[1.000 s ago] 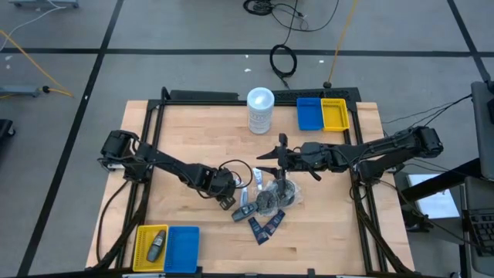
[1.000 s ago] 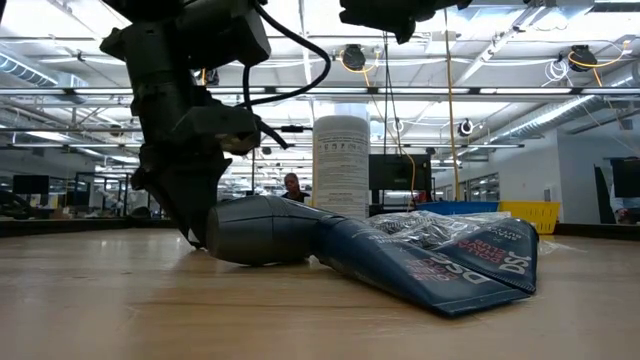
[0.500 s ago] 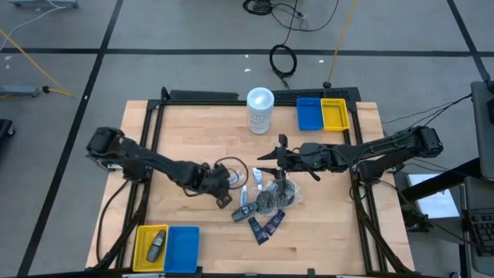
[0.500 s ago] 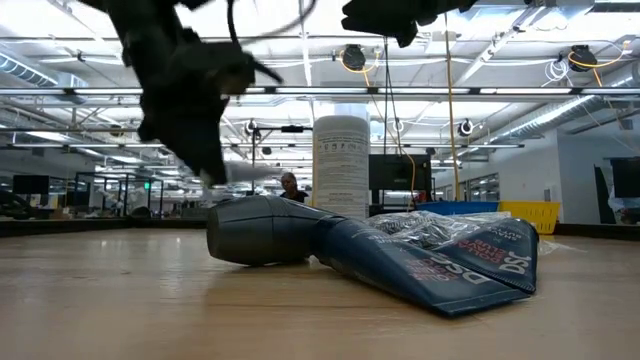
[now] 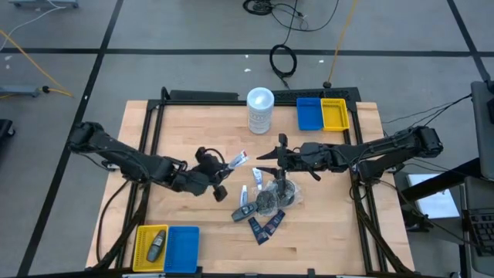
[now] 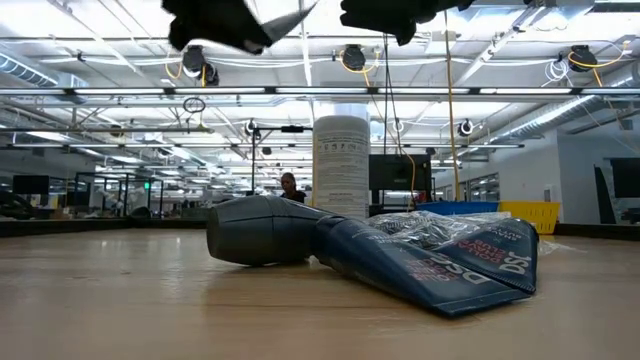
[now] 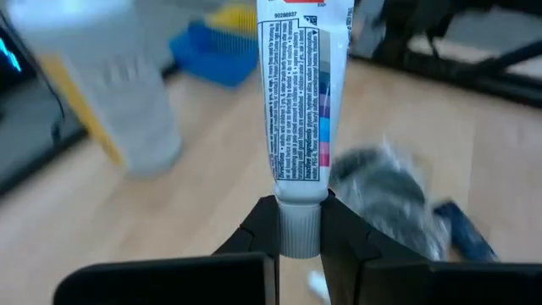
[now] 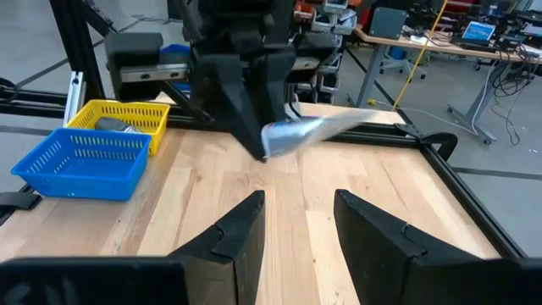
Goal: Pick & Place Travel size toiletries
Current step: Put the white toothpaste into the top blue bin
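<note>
A white tube with printed text (image 7: 305, 85) sits in my left gripper (image 7: 298, 241), shut on it, above the table left of the pile (image 5: 225, 164). The pile (image 5: 264, 202) lies on the wood: a dark grey mini bottle (image 6: 265, 232), navy sachets (image 6: 450, 265), a clear-wrapped dark bundle (image 6: 430, 225) and two more white tubes (image 5: 256, 179). My right gripper (image 5: 266, 157) hovers open above the pile's far side, facing the left gripper (image 8: 296, 224). My left gripper pinches the tube by its grey cap end (image 7: 298, 222) between the two fingers. The tube's body runs straight on beyond the fingertips, in line with them, its flat crimped end (image 5: 241, 157) toward the table's far right. It is lifted clear of the table.
A tall white canister (image 5: 260, 110) stands at the far edge, with a blue bin (image 5: 309, 114) and a yellow bin (image 5: 334, 114) right of it. At the near left corner a yellow bin (image 5: 150, 245) holds a dark bottle beside a blue bin (image 5: 182, 249). Bare wood lies between.
My left gripper has risen from the table beside the dark bottle, moving up and toward the far edge with the white tube in its fingers. The tube now hangs clear above the table. The pile and my right gripper have stayed put.
</note>
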Controlling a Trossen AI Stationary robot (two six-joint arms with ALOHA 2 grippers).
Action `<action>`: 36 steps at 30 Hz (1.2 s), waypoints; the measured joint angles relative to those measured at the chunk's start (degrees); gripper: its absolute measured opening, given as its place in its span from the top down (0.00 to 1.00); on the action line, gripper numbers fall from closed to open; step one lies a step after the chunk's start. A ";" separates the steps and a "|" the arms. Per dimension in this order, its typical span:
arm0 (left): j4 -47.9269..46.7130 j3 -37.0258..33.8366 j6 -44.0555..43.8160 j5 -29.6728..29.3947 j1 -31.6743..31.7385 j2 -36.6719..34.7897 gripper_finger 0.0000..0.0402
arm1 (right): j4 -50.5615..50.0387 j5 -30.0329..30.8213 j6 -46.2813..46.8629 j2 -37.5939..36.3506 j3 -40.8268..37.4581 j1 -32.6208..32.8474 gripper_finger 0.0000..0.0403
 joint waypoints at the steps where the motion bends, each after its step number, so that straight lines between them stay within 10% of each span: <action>1: 2.56 0.00 2.68 -0.98 -0.13 0.17 0.91 | 0.37 0.00 0.02 0.00 0.00 0.01 0.67; 9: 13.02 0.05 17.07 -9.21 -0.70 2.10 0.91 | 2.15 0.00 0.02 -0.02 0.00 0.01 0.67; 36: 15.88 0.07 19.85 -13.28 -0.50 6.47 0.91 | 13.87 0.45 7.52 2.47 -0.04 -2.74 0.67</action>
